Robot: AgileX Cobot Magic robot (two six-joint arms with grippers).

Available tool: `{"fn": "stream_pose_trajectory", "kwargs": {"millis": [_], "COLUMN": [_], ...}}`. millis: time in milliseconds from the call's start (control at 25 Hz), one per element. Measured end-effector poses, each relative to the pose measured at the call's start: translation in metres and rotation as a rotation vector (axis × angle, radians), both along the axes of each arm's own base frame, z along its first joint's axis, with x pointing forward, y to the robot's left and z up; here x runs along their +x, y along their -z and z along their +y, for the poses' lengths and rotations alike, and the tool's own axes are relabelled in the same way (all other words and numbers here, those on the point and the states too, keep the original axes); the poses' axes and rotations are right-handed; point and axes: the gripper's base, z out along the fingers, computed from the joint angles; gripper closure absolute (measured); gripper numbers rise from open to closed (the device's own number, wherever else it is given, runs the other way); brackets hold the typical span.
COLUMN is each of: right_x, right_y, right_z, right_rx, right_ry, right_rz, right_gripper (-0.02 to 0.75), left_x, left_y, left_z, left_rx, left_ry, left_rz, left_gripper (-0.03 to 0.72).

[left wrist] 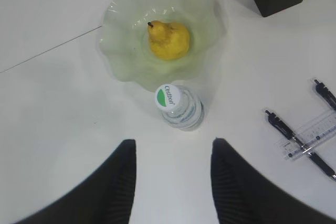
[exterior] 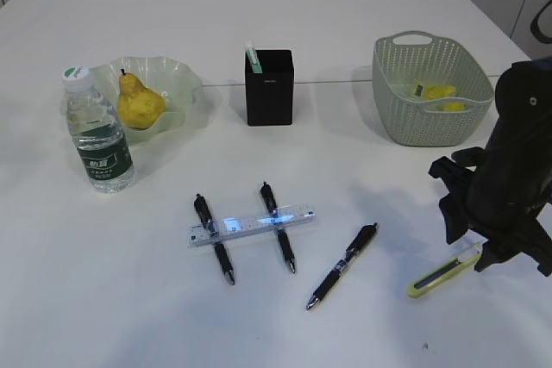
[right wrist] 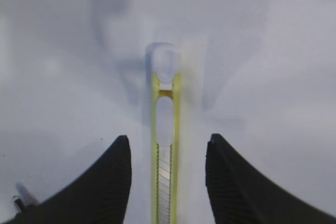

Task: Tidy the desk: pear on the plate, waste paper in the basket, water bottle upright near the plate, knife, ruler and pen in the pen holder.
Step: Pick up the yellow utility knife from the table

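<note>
The yellow pear lies in the pale green ruffled plate. Beside the plate the water bottle stands upright. Crumpled yellow waste paper sits inside the grey-green basket. A clear ruler lies across two black pens, and a third pen lies to their right. My right gripper is open and low over the yellow-green knife, one finger on each side with gaps. My left gripper hangs open and empty above the bottle and plate.
The black pen holder stands at the middle back with a pale green item sticking out of it. The knife lies near the desk's front right, under the right arm.
</note>
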Motion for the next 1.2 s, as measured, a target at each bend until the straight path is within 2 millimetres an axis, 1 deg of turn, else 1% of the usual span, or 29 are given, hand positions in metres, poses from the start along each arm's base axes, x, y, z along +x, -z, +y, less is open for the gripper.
{"fn": "stream_pose_trajectory", "kwargs": {"millis": [400, 640, 920, 1200], "right_x": [0.0, 0.0, 0.001, 0.002], "right_y": [0.004, 0.004, 0.011, 0.012], "right_z": [0.0, -0.001, -0.001, -0.001], "right_rx": [-0.002, -0.008, -0.014, -0.018], "right_ry": [0.01, 0.015, 0.022, 0.021], "right_rz": [0.013, 0.011, 0.03, 0.025], "right_gripper": [0.364, 0.364, 0.365, 0.364], "left_x": [0.003, 0.003, 0.003, 0.003], "left_y": [0.003, 0.003, 0.003, 0.003], "left_z": [-0.001, -0.001, -0.001, -0.001], "left_rx": [0.005, 0.005, 0.005, 0.005], "left_ry": [0.0, 0.0, 0.0, 0.0], "left_rz": [0.011, 0.011, 0.011, 0.011], "left_gripper": [0.365, 0.365, 0.366, 0.366]}}
